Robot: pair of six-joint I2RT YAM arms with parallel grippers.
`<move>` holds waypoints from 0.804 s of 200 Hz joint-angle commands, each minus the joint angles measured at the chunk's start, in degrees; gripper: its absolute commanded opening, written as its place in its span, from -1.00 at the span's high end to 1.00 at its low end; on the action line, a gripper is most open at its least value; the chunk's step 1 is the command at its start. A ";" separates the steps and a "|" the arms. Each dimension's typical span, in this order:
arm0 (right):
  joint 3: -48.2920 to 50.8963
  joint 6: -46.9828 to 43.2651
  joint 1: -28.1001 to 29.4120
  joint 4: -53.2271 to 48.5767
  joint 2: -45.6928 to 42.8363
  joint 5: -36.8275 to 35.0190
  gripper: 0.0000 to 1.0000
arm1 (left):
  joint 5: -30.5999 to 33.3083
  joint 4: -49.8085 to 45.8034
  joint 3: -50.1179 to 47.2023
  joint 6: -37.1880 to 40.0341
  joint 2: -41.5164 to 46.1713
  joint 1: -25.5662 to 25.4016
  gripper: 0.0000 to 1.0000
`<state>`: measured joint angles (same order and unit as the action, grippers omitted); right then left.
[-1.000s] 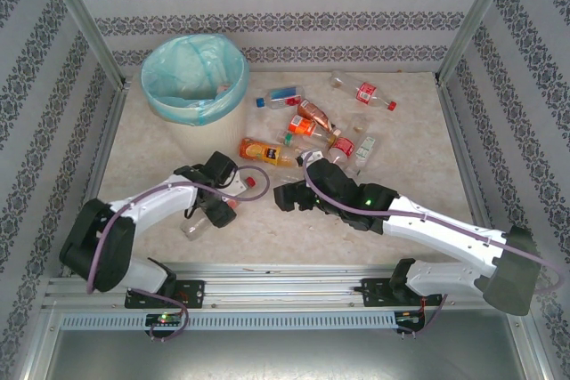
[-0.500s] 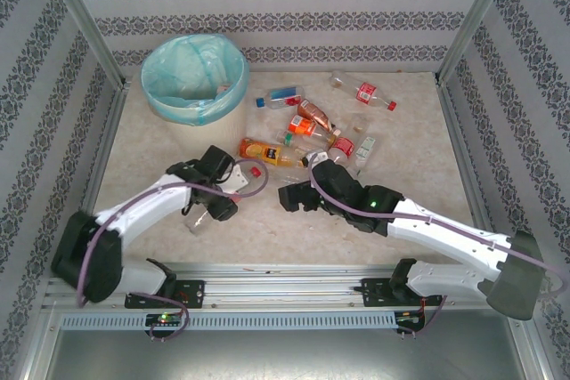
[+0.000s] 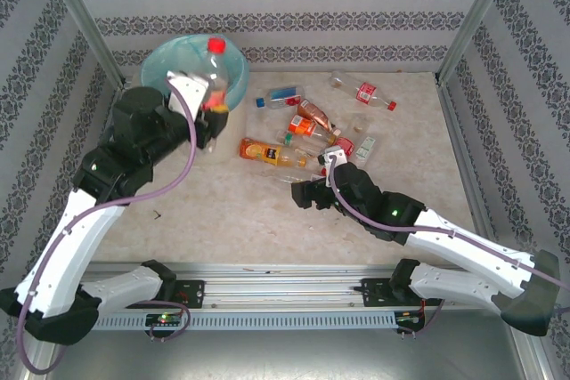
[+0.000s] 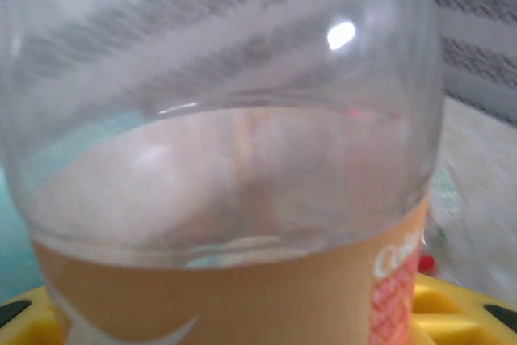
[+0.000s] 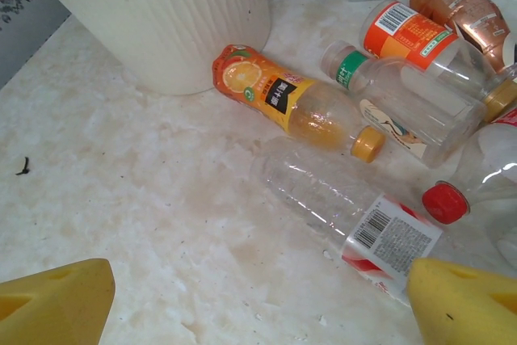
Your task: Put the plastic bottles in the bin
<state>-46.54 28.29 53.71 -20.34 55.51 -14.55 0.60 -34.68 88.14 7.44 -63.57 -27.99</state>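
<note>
I have the table [image 3: 223,220] in the top view, with the bin [image 3: 183,58] at its 11 o'clock corner. My left gripper [image 3: 210,111] is raised at the bin's 4 o'clock rim, clenched on the held bottle [image 3: 212,73], which stands upright with its red cap on top, over the liner. I judge this to be the drop step: nudge it toward the bin's centre, then let go.

My right gripper [image 3: 307,193] hovers well above the table near its middle, jaws spread wide and holding nothing. The loose bottles [image 3: 312,126] lie from 12 to 1 o'clock. In the right wrist view, a clear bottle [image 5: 347,212] lies just ahead at 1 o'clock, with a juice bottle [image 5: 283,98] beyond it. The clear one looks like the next pick: advance, straddle it, and close.
</note>
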 commanded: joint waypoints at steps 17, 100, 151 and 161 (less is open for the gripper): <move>-2.13 -1.07 -0.45 0.34 0.42 -0.16 -0.86 | 13.78 12.94 8.91 -1.36 -11.38 6.36 0.35; -2.26 -0.51 -0.43 -1.26 -3.98 -0.60 -0.85 | 10.03 33.46 6.25 -10.41 -27.65 21.35 0.12; 0.26 0.88 -0.45 -0.75 -5.56 -1.12 -0.85 | 10.42 37.05 2.16 -8.34 -25.31 21.53 -0.51; 0.07 0.89 -0.41 -0.67 -5.11 -0.94 -0.85 | 10.90 36.96 1.68 -8.16 -24.41 21.57 -0.51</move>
<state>-47.46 28.38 53.71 -20.88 50.39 -14.55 10.92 -3.25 90.87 -0.54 -91.88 -6.42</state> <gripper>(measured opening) 0.928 0.751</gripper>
